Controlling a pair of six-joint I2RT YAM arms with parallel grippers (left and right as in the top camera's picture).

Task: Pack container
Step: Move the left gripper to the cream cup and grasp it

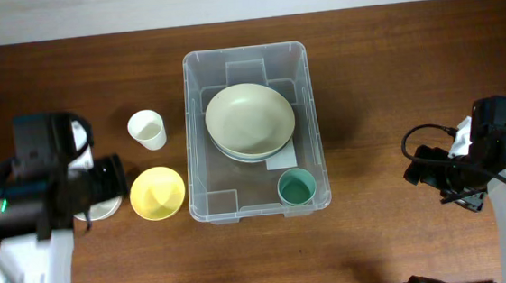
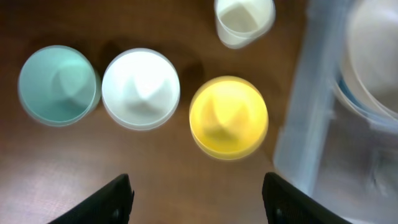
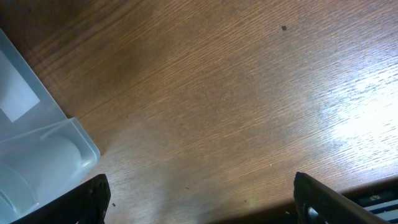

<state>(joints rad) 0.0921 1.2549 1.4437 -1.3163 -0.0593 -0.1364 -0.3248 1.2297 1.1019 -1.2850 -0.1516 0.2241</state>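
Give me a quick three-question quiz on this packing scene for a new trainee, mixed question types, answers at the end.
1. True or false: the teal cup stands inside the clear container.
2. Which one sits outside the container, near its left wall? A) yellow bowl B) teal cup C) large cream bowl
3. In the left wrist view, how many dishes lie outside the container?
Key: 1 true; 2 A; 3 four: teal bowl, white bowl, yellow bowl, white cup.
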